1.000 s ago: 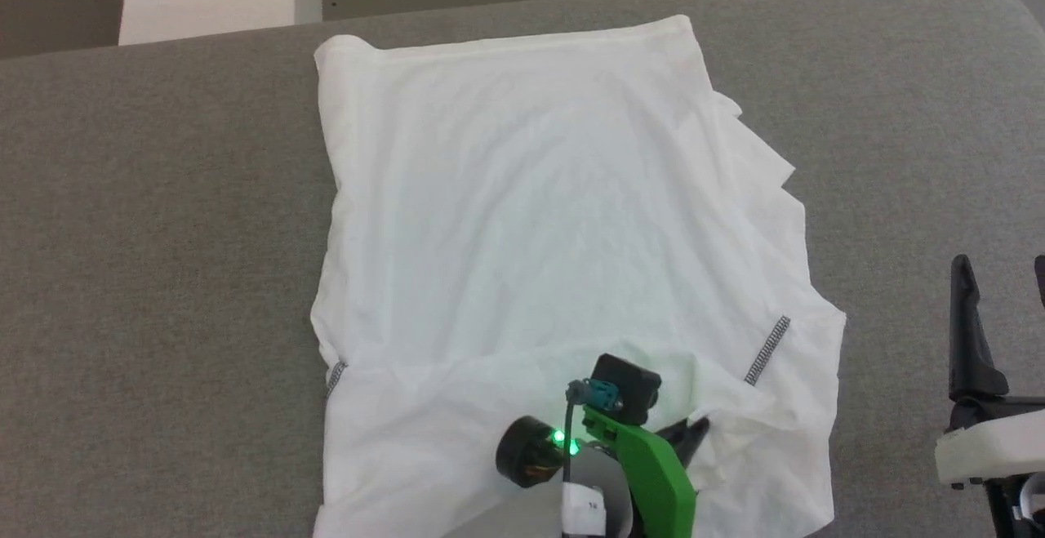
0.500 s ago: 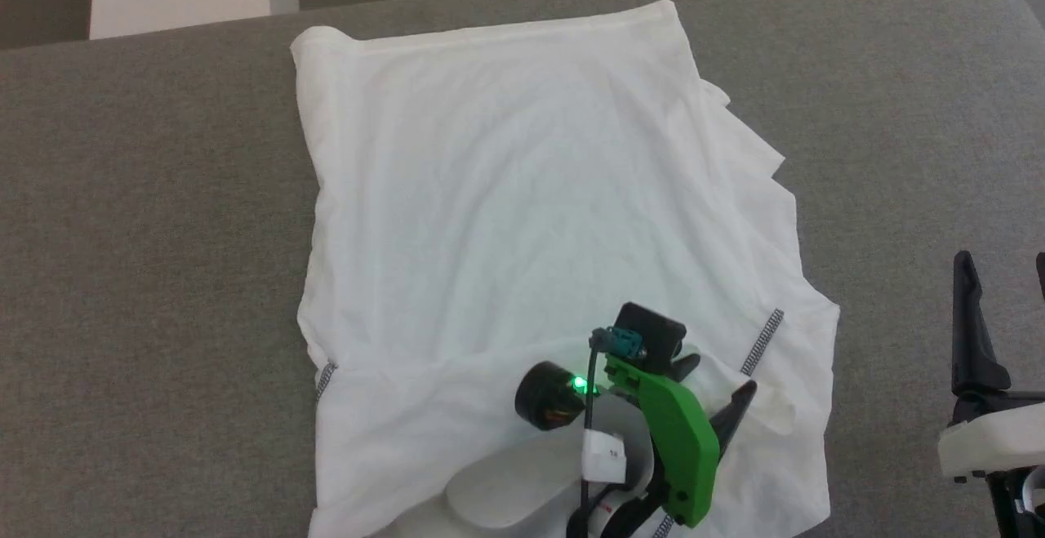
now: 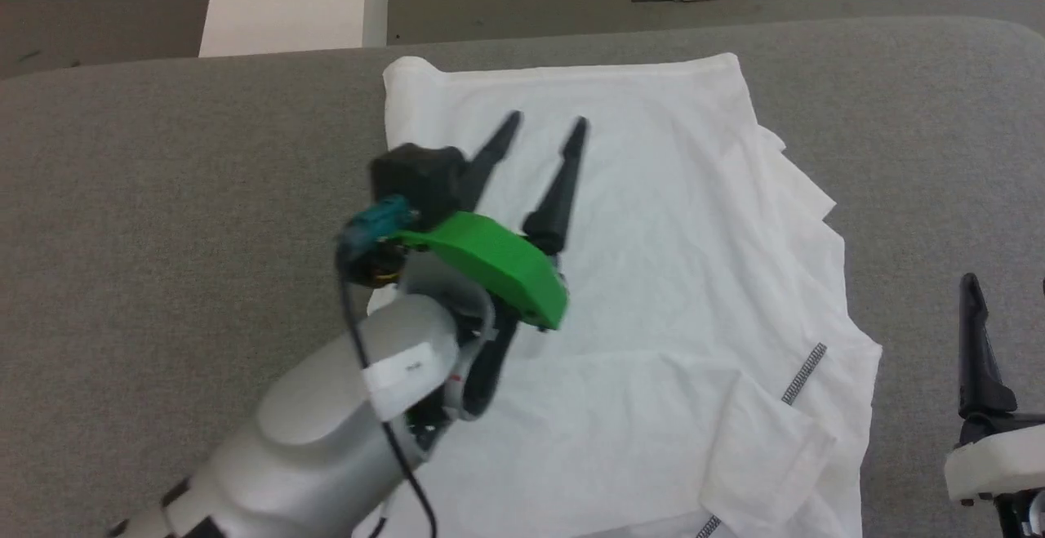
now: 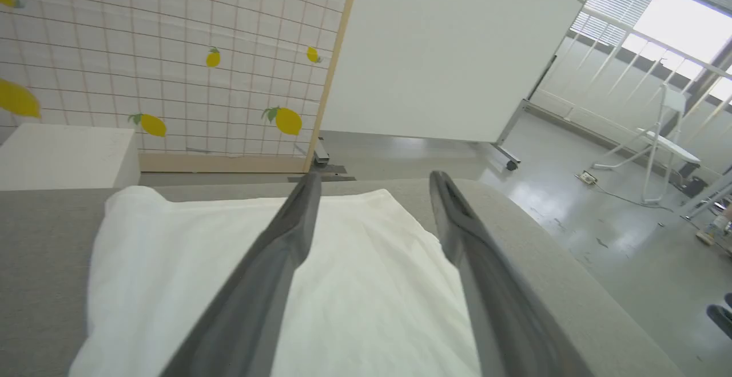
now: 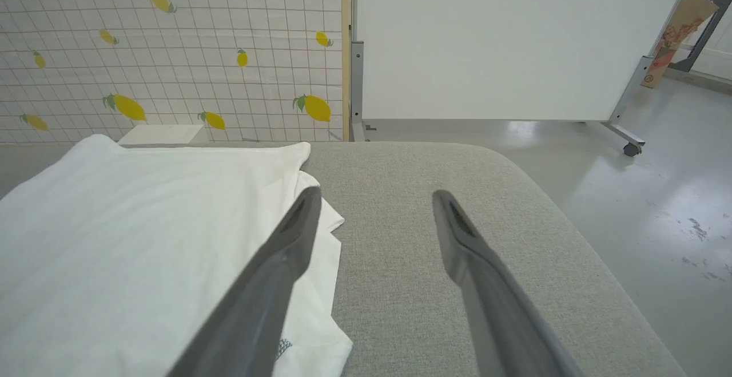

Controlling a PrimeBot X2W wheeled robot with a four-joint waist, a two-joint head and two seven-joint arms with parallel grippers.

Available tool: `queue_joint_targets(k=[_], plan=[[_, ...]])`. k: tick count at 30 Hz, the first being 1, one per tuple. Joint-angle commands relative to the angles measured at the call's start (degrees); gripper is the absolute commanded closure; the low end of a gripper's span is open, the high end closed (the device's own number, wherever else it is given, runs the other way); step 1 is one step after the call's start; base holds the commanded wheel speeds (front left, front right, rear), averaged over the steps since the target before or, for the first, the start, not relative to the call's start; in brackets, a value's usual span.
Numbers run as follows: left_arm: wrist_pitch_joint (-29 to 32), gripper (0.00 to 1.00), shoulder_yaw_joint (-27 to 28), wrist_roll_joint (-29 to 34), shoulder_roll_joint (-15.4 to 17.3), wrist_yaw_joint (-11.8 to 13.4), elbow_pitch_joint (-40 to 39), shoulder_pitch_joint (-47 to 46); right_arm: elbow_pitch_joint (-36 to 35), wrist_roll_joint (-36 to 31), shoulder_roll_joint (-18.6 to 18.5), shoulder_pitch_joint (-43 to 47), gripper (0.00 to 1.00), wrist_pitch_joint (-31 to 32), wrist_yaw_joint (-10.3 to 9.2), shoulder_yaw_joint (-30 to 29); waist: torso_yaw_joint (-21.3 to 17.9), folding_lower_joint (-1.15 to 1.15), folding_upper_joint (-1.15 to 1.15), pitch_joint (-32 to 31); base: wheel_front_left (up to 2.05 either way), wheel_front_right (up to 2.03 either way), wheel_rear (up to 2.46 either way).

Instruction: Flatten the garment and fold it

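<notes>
The garment lies spread across the middle of the grey cloth-covered counter. Its straight hem runs just short of the far edge, and its nearer part passes under my left arm toward the near edge. The body is mostly flat with a few soft wrinkles. A band of cloth is folded across it nearer to me, and a grey stitched seam shows on the right of that band. Along the right side several layers stick out in uneven steps, so that edge isn't clean. My left claw hangs over the far-left part of the garment, spread wide with nothing between its fingers, its tips pointing at the far edge. From the wrist view it seems to be above the cloth and not pressing on it, though I can't be sure of the gap. My right claw is spread too and empty. It sits over bare counter just beside the garment's right side, toward the near right. Beyond the far edge a white box stands on the floor, apart from all this. I judge the flattening nearly done and the folding only begun: the sleeves look tucked in, but the body isn't yet folded over. Next I think I need a pinch on one edge of the body, with both layers caught, and a level carry across. The ragged right side may want squaring first, since thin fabric like this will drag and bunch if I lift only one layer.
</notes>
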Motion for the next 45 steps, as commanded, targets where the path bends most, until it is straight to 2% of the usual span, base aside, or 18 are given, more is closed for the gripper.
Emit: queue_joint_targets(k=[1,4,6,10,12,15,17,22,27,31,37,45], plan=[[-0.6,0.00,2.0,1.4,2.9,1.6,-2.4,2.4,-0.4,0.4,0.1,0.7,0.00,0.1,-0.09,0.2,1.0,0.00,0.00,-0.8,0.00,0.00,0.00],[-1.2,0.00,9.4,4.5,9.0,5.9,-10.2,8.3,-0.3,0.6,0.1,1.0,0.00,0.1,-0.09,0.5,1.3,0.00,0.00,-0.9,0.00,0.00,0.00],[-1.2,0.00,15.2,8.1,11.9,8.7,-15.1,13.5,-0.2,0.7,0.1,1.2,0.00,0.0,-0.09,0.8,1.4,0.00,0.00,-0.9,0.00,0.00,0.00],[-1.2,0.00,25.3,13.8,14.9,13.1,-22.1,26.6,0.3,1.0,0.1,1.7,0.00,0.0,-0.09,1.7,1.5,0.00,0.00,-1.2,0.00,0.00,0.00],[-1.2,0.00,29.9,16.1,14.6,13.5,-25.3,32.7,0.6,1.2,0.1,2.0,0.00,-0.1,-0.09,2.2,1.6,0.00,0.00,-1.4,0.00,0.00,0.00],[-1.2,0.00,33.7,20.1,14.1,11.8,-28.0,40.3,1.2,1.6,0.1,2.6,0.00,-0.2,-0.09,2.9,1.8,0.00,0.00,-1.5,0.00,0.00,0.00],[-1.2,0.00,35.2,22.6,13.3,9.8,-28.8,44.5,1.9,1.9,0.1,3.0,0.00,-0.4,-0.09,3.1,2.1,0.00,0.00,-1.7,0.00,0.00,0.00],[-1.2,0.00,40.6,26.1,7.0,6.1,-28.7,51.5,3.6,2.5,0.1,3.7,0.00,-0.9,-0.09,2.8,2.8,0.00,0.00,-2.3,0.00,0.00,0.00],[-1.2,0.00,42.4,28.6,2.4,1.2,-27.5,52.7,3.9,2.6,-0.7,0.9,0.00,0.2,-0.09,1.7,3.2,0.00,0.00,-1.5,0.00,0.00,0.00],[-1.2,0.00,44.0,30.7,0.1,-1.5,-27.1,51.8,4.1,4.3,-6.6,-6.2,0.00,3.8,-0.09,2.2,2.9,0.00,0.00,1.2,0.00,0.00,0.00],[-1.2,0.00,45.2,33.7,-1.9,-3.7,-27.3,49.7,7.4,9.7,-16.5,-18.8,0.00,11.9,-0.09,5.0,2.9,0.00,0.00,7.2,0.00,0.00,0.00],[-1.2,0.00,44.0,36.2,-4.2,-5.9,-26.5,45.8,16.7,13.1,-28.0,-30.8,0.00,20.7,-0.09,13.5,4.7,0.00,0.00,14.7,0.00,0.00,0.00]])
